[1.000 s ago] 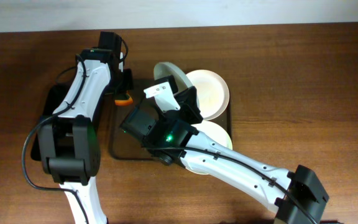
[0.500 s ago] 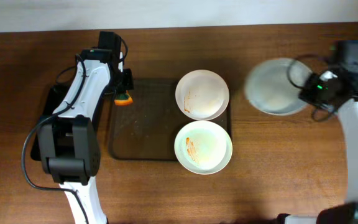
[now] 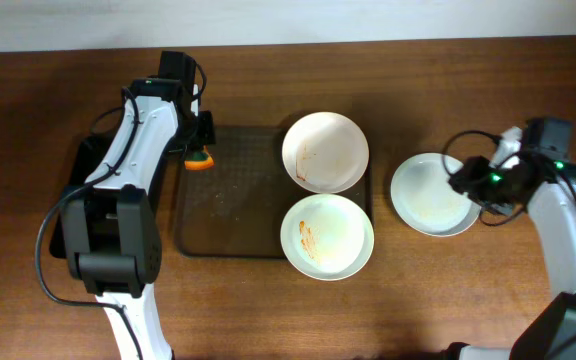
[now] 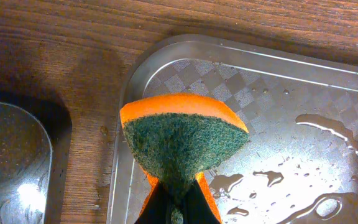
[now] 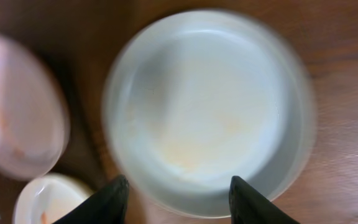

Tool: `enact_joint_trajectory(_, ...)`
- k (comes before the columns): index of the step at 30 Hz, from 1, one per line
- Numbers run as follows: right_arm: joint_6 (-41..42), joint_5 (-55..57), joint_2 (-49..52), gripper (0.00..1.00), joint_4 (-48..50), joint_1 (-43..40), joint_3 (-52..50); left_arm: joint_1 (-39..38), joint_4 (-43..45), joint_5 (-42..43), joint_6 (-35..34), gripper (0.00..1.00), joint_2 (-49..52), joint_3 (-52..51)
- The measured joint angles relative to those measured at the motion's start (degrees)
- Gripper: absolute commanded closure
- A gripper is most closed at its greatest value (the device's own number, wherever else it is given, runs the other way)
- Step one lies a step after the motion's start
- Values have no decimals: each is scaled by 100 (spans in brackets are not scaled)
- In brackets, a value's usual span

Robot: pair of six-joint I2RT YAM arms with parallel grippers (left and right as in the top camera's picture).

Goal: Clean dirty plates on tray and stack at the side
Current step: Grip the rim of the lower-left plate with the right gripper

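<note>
- The tray (image 3: 233,205) lies on the desk (image 3: 468,80), and there are small drops of water on its floor.
- Two plates sit along the right side of the tray. The back plate (image 3: 326,152) and the front plate (image 3: 327,236) both have orange-red smears.
- The front plate hangs a little over the front edge of the tray.
- The third plate (image 3: 428,195) lies on the desk to the right of the tray, apart from it. It looks white, and it is blurry in the right wrist view.
- The right end effector (image 3: 471,181) is at the far side of that plate from the tray. Its fingers (image 5: 114,199) are partly open and pinch nothing.
- The left end effector (image 4: 178,202) is over the back left corner of the tray. It is closed tight on an orange and green sponge (image 4: 182,140).
- A black tray (image 4: 11,162) lies just left of the tray.
</note>
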Motion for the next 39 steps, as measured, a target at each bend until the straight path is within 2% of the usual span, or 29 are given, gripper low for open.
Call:
enact_joint_trajectory(3,-87,-334,4,54,-413,1377,20,0,-2,7,0,100,0,0)
enact_joint_trajectory(4,96,-214,122,59,-498,2092,-2,0,-4,17,0,100,0,0)
enact_joint_trajectory(6,439,72,378,66,-496,2667,-227,0,-9,17,0,100,0,0)
enact_joint_trajectory(11,916,492,654,74,-369,3045,-859,0,-9,20,0,100,0,0)
enact_joint_trajectory(12,951,535,658,79,-256,3132,-975,0,-9,20,0,100,0,0)
enact_joint_trajectory(14,999,568,660,96,-15,3379,-1010,0,-9,17,0,100,0,0)
enact_joint_trajectory(19,1349,490,662,96,223,4144,-994,0,-13,17,0,100,0,0)
enact_joint_trajectory(21,1517,487,669,96,389,4347,-678,0,-11,17,0,100,0,0)
enact_joint_trajectory(23,1923,597,688,96,1449,4669,-498,9,-404,20,0,100,4,90)
enact_joint_trajectory(25,2524,1174,914,96,2319,5311,-420,94,-1384,15,55,100,57,946)
enact_joint_trajectory(27,2962,1488,1414,95,3069,5600,-409,114,-1707,15,111,100,20,1687)
enact_joint_trajectory(29,3213,1631,1838,65,3602,5624,-409,114,-1853,17,129,100,-238,1880)
enact_joint_trajectory(30,3303,1633,1961,54,3611,5624,-407,114,-1987,17,131,100,-249,1880)
enact_joint_trajectory(31,3206,1633,1978,50,3609,5624,-396,114,-2015,17,129,100,-249,1880)
enact_joint_trajectory(32,2970,1633,2006,52,3467,5624,-234,114,-1961,17,129,100,-249,1871)
enact_joint_trajectory(33,2647,1637,2090,62,3272,5611,90,114,-1788,20,129,100,-249,1799)
enact_joint_trajectory(36,1853,1449,2820,75,2549,5556,1067,114,-1858,22,129,100,-249,1729)
enact_joint_trajectory(38,1725,1296,2933,84,2398,5552,1176,114,-1954,20,129,100,-249,1646)
enact_joint_trajectory(39,1703,1226,2949,96,2315,5552,1178,114,-1908,42,131,100,-254,1469)
